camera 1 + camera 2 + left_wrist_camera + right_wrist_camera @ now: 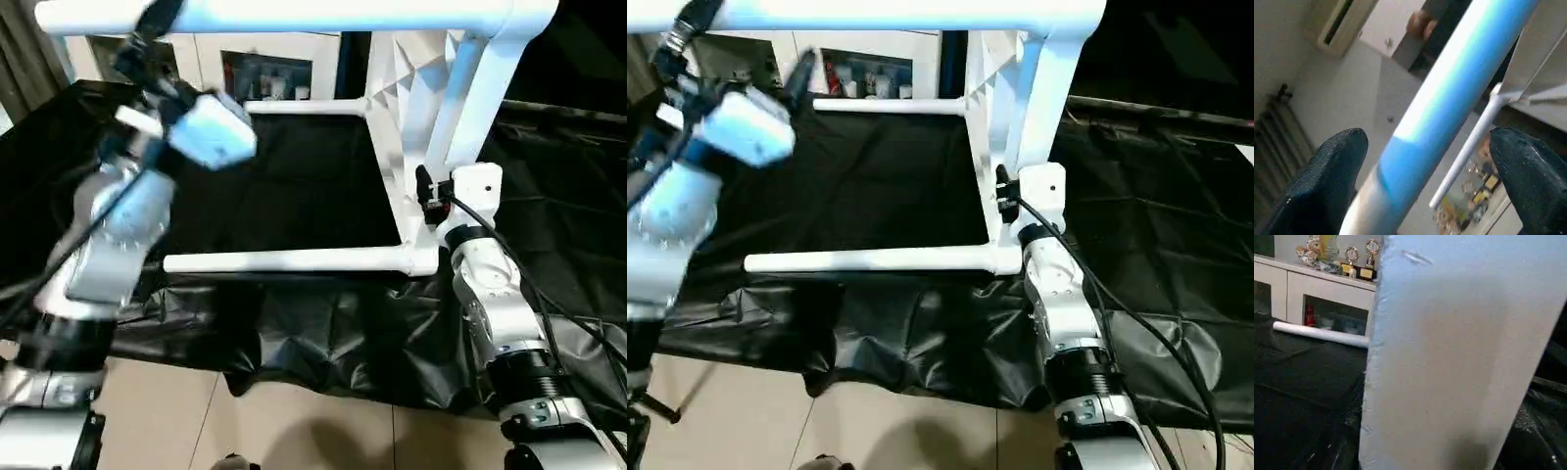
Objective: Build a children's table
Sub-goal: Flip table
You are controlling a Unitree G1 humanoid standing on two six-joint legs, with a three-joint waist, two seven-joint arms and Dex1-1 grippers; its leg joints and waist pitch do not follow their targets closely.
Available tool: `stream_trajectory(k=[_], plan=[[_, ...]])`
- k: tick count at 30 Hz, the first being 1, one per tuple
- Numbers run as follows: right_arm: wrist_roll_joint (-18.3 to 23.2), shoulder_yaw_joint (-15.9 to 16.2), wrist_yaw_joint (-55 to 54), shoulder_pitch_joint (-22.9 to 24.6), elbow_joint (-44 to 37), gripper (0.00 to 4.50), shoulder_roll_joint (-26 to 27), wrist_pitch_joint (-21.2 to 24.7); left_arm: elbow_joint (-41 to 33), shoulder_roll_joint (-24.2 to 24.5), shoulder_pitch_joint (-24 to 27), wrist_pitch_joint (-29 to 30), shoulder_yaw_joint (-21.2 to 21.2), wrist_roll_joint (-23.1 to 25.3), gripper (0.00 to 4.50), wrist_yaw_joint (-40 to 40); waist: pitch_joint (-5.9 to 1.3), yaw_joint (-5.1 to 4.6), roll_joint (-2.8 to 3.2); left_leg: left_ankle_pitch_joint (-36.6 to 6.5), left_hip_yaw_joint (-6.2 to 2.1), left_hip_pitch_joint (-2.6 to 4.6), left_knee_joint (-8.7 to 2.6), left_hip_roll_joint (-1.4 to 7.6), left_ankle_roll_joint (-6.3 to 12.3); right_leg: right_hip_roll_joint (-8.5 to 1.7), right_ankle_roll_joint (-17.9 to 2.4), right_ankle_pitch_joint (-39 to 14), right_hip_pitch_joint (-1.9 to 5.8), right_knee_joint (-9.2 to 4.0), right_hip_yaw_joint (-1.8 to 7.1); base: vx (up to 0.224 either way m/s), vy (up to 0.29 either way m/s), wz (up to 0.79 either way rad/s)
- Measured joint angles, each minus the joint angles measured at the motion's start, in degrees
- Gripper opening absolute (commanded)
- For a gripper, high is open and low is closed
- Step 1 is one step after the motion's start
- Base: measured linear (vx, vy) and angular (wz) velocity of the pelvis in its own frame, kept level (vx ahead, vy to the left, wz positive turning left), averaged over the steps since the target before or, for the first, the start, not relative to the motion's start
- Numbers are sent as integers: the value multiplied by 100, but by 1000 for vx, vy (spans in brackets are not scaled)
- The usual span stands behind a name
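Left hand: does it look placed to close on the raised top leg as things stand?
Probably yes. In the left wrist view the left hand is open, one finger each side of the top leg, nothing between them.

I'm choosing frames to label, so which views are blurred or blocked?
Left eye view: the left pincer and its wrist are smeared, the legs sharp. Left wrist view: a close leg is soft with a blue cast. Right wrist view: the tabletop fills and blocks most of the picture.
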Motion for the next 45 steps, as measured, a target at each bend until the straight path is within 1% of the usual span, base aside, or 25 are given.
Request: stream_trajectory(k=[1, 3, 5, 6, 7, 8, 9, 10, 12, 15, 16, 19, 25, 30, 31, 32, 34, 36, 37, 39, 41, 43, 45], plan=[[-1, 0, 4, 0, 4, 195, 0, -6, 98, -8, -95, -8, 20, -22, 450, 7, 0, 4, 0, 0, 0, 0, 0, 0, 0, 0, 0, 0, 0, 0, -1, 0, 0, 0], [-2, -1, 11, -1, 14, 195, 2, -26, 269, -20, -300, -12, 91, -124, 421, 7, 0, 3, 0, 0, 0, -1, 0, 0, 0, 0, -1, 0, -1, 0, 0, 0, 0, 0], [-2, -4, 16, -1, 30, 195, 2, -60, 321, -41, -390, 22, 137, -273, 414, -38, 0, 3, 0, 0, 0, -1, 0, 0, 0, 0, -1, 0, -1, 0, -1, 0, 0, 0], [-2, -7, 18, -1, 36, 195, 2, -71, 331, -77, -405, 80, 145, -373, 394, -112, 0, 4, 1, 0, 0, -1, 0, 0, 0, 0, -1, 0, -1, 0, 0, 0, 0, 0], [-3, -10, 20, -1, 39, 195, 2, -79, 337, -121, -404, 127, 142, -439, 394, -154, 1, 5, 2, 0, 0, -1, 0, 0, 0, 0, -1, 0, -1, 0, -1, 0, 0, 0], [-3, -17, 22, -2, 44, 195, 2, -89, 349, -157, -404, 182, 140, -477, 378, -185, 1, 4, 2, 0, 0, -2, 0, 0, 0, 0, -1, 0, -2, 0, -1, 0, 0, 0], [-4, -20, 23, -3, 47, 195, 2, -97, 369, -173, -404, 209, 137, -481, 366, -207, 2, 3, 3, 0, 0, -2, 0, 0, 0, 0, -1, 0, -2, 0, -1, 0, 0, 0], [-4, -22, 23, -3, 48, 195, 2, -102, 381, -173, -404, 210, 139, -485, 366, -208, 2, 3, 4, 0, 0, -2, -1, 0, 0, 0, -1, 0, -2, 0, -1, 0, 0, 0], [-8, -35, 23, -3, 54, 195, 2, -124, 426, -138, -414, 183, 134, -463, 336, -227, 7, 10, 12, 0, 0, -2, -1, 0, 0, 0, -1, 0, -2, 0, -2, 0, 0, 0], [-9, -48, 23, -15, 101, 195, 2, -171, 566, -94, -492, 122, 95, -405, 328, -258, 10, 23, 18, 0, 0, -2, -1, 0, 0, -1, -3, 2, -2, 0, -2, 0, 0, 0], [-11, -48, 23, -14, 111, 195, 2, -190, 606, -72, -517, 99, 77, -380, 316, -260, 13, 26, 25, 0, 0, -2, 0, 0, 0, -1, -4, 2, -2, 1, -2, 0, 0, 0], [-14, -54, 23, -15, 124, 195, 1, -223, 696, -57, -589, 72, 41, -333, 303, -266, 21, 31, 42, 0, 0, -2, -1, 0, 0, -1, -7, 4, -2, 1, -3, 0, 0, 0], [-34, -64, 19, -15, 125, 195, -53, -262, 720, -103, -607, 116, 31, -311, 286, -372, 29, 75, 104, 0, -1, -2, 0, -1, 0, -3, -8, 5, -1, 3, -3, 0, 0, 0], [-125, -64, 17, -36, 124, 195, -176, -320, 696, -275, -607, 332, 77, -519, 280, -508, 31, 138, 195, 1, 2, -2, 0, -5, 1, -8, -8, 5, -2, 3, -1, 0, 0, 0], [-126, -57, 48, -71, 113, 195, -251, -314, 676, -347, -607, 438, 126, -592, 280, -570, 38, 145, 221, 1, 4, -4, 2, -7, 2, -10, -8, 5, -2, 3, 0, 0, 0, 0], [-120, -59, 152, -158, 78, 195, -404, -247, 654, -424, -607, 563, 192, -711, 280, -640, 45, 148, 266, 1, 10, -9, 2, -12, 3, -17, -9, 6, -5, 3, 4, 0, 0, 0], [-116, -65, 358, -313, 21, 195, -644, -152, 603, -495, -610, 681, 259, -866, 280, -673, 28, 160, 334, 6, 16, -10, 1, -16, 14, -23, -6, 4, -6, 4, 8, 0, 0, 0], [-102, -123, 585, -528, -97, 195, -925, -50, 583, -652, -654, 890, 421, -1124, 280, -736, 27, 185, 369, 11, 16, -13, 0, -15, 21, -23, 1, -2, -13, 16, 4, 0, 0, 0], [-105, -147, 693, -633, -146, 195, -1038, -10, 582, -726, -696, 955, 481, -1186, 279, -735, 25, 205, 376, 15, 16, -18, -1, -12, 27, -23, 1, -2, -17, 16, 0, 0, 0, 0], [-118, -180, 916, -874, -255, 195, -1327, 32, 586, -834, -754, 1137, 626, -1461, 279, -737, 23, 237, 383, 18, 16, -17, 0, -10, 31, -22, 1, -4, -17, 19, -3, 0, 0, 0], [-170, -173, 1169, -1198, -253, 195, -1752, 140, 614, -1020, -838, 1334, 733, -1761, 279, -738, 25, 288, 379, 22, 17, -20, 8, -10, 38, -22, 0, -3, -16, 19, -2, 0, 0, 0], [-280, -158, 1382, -1487, -252, 195, -2024, 213, 607, -1166, -845, 1472, 852, -1987, 279, -737, 27, 305, 374, 23, 17, -17, 15, -11, 40, -23, 0, -3, -8, 19, -1, 0, 0, 0], [-441, -98, 1559, -1790, -231, 195, -2259, 261, 600, -1290, -843, 1636, 972, -2255, 279, -737, 34, 311, 357, 23, 17, -20, 19, -10, 40, -23, 0, -2, -8, 19, -2, 0, 0, 0]])
